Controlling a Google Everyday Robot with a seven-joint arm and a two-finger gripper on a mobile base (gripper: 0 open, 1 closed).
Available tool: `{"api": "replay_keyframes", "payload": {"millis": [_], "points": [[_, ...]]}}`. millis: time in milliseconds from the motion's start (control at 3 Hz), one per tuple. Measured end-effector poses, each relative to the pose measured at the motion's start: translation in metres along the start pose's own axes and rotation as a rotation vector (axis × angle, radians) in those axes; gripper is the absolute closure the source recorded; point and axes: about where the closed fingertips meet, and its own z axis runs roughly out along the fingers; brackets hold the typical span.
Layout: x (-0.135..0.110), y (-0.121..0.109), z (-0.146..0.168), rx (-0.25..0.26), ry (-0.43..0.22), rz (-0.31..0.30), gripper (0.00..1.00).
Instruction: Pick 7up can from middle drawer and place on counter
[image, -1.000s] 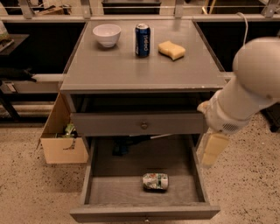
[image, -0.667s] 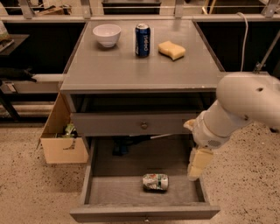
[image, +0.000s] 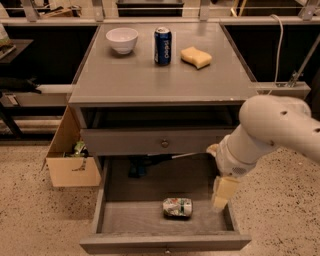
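Observation:
The 7up can lies on its side on the floor of the open middle drawer, near the front and a little right of centre. The gripper hangs at the end of the white arm over the drawer's right side, to the right of the can and apart from it. The counter is the grey cabinet top above.
On the counter stand a white bowl, a dark blue can and a yellow sponge. The closed top drawer sits above the open one. A cardboard box stands on the floor at the left of the cabinet.
The arm has swung left and down, bringing the gripper from the drawer's right edge in over its right side, closer to the can. The can has not moved.

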Motion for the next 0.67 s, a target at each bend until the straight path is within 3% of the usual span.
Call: {"api": "replay_keyframes", "payload": {"millis": [333,667], "points": [[0.011,0.003,0.070,-0.051,-0.029,-0.014,0.00],[0.020,0.000,0.172,-0.098,-0.046,-0.008,0.00]]}}
